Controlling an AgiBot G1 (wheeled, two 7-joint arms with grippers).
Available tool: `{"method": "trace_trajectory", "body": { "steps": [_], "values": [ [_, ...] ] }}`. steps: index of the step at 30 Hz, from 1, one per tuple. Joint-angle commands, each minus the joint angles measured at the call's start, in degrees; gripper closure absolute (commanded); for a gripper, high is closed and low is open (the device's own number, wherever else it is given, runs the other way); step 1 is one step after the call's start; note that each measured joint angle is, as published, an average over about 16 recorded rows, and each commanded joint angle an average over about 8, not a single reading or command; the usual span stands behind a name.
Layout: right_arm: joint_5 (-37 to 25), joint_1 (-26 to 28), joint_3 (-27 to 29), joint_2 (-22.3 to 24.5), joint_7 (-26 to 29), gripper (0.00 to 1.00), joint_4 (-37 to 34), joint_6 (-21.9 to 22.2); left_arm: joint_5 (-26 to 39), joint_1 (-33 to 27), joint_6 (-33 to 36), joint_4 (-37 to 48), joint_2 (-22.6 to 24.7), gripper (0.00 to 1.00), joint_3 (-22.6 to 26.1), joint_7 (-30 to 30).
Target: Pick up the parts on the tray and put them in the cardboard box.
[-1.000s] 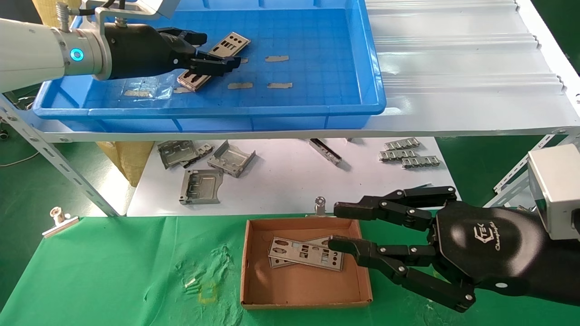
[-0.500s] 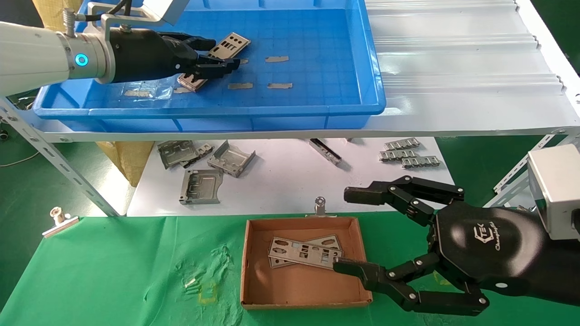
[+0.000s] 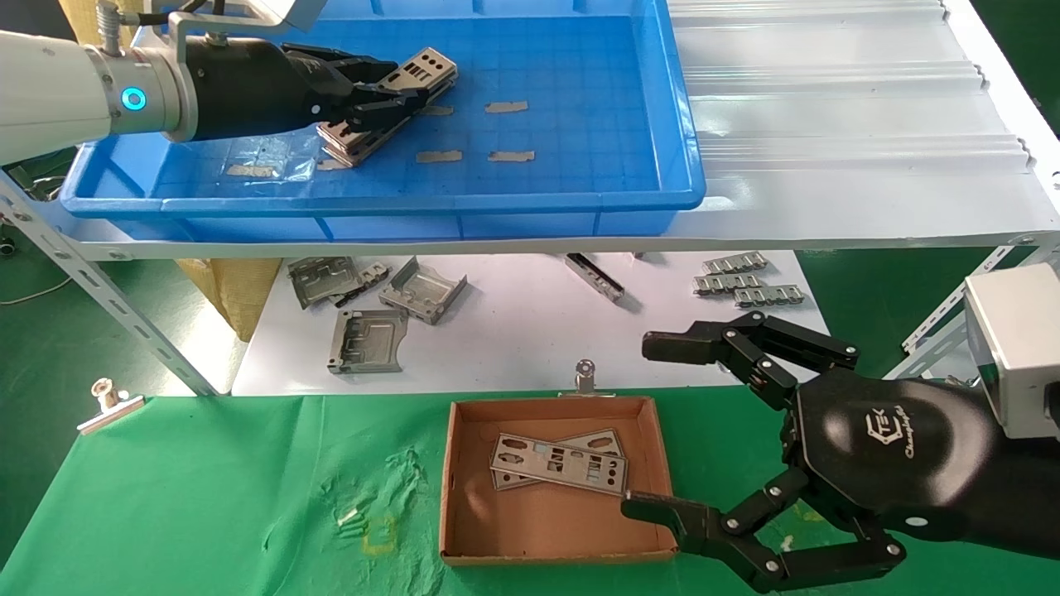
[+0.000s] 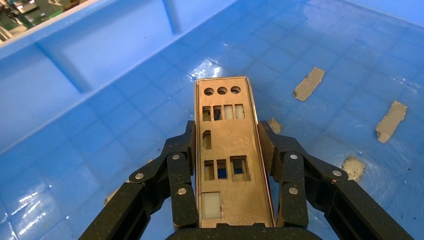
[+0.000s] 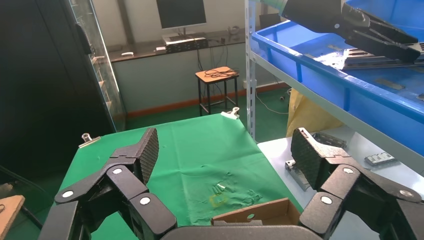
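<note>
Reaching into the blue tray (image 3: 580,194) on the upper shelf, the left gripper (image 3: 397,87) is clamped on a metal plate (image 3: 418,70), its fingers (image 4: 182,170) pressing both long edges, the far end tilted up off the floor. More plates (image 3: 352,142) lie stacked beneath it, touching the gripper's underside. Bits of tan tape (image 3: 507,107) dot the gridded floor nearby. Below, on the green cloth (image 3: 207,497), the cardboard box (image 3: 451,497) holds two plates (image 3: 559,465) lying crossed. The right gripper (image 3: 650,422) hangs just beside the box's right wall, fingers spread wide and empty. Folded grey brackets (image 3: 368,306) and ribbed strips (image 3: 745,281) sit on the white sheet (image 3: 513,339) between tray and box.
</note>
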Motion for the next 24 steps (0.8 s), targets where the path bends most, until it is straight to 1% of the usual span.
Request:
{"method": "trace_trajectory", "body": {
  "steps": [1, 4, 5, 6, 20, 21, 22, 24],
  "values": [
    [0.0, 0.0, 0.0, 0.0, 0.0, 0.00, 0.0, 0.0, -0.1, -0.1, 0.0, 0.1, 0.0, 0.47, 0.0, 0.2],
    [0.0, 0.0, 0.0, 0.0, 0.0, 0.00, 0.0, 0.0, 0.0, -0.1, -0.2, 0.3, 0.0, 0.10, 0.0, 0.3],
    [0.0, 0.0, 0.0, 0.0, 0.0, 0.00, 0.0, 0.0, 0.0, -0.1, -0.4, 0.4, 0.0, 0.01, 0.0, 0.3],
    [0.0, 0.0, 0.0, 0.0, 0.0, 0.00, 0.0, 0.0, 0.1, -0.1, -0.5, 0.5, 0.0, 0.00, 0.0, 0.3],
    [0.0, 0.0, 0.0, 0.0, 0.0, 0.00, 0.0, 0.0, -0.1, -0.1, -0.6, 0.9, 0.2, 0.00, -0.1, -0.1],
    [0.0, 0.0, 0.0, 0.0, 0.0, 0.00, 0.0, 0.0, -0.1, -0.1, -0.6, 0.9, 0.2, 0.03, -0.1, -0.1],
    [0.0, 0.0, 0.0, 0.0, 0.0, 0.00, 0.0, 0.0, -0.2, -0.1, -0.6, 0.9, 0.1, 0.13, -0.1, -0.1],
    [0.0, 0.0, 0.0, 0.0, 0.0, 0.00, 0.0, 0.0, -0.2, -0.1, -0.6, 0.9, 0.1, 0.38, -0.2, -0.2]
  ]
}}
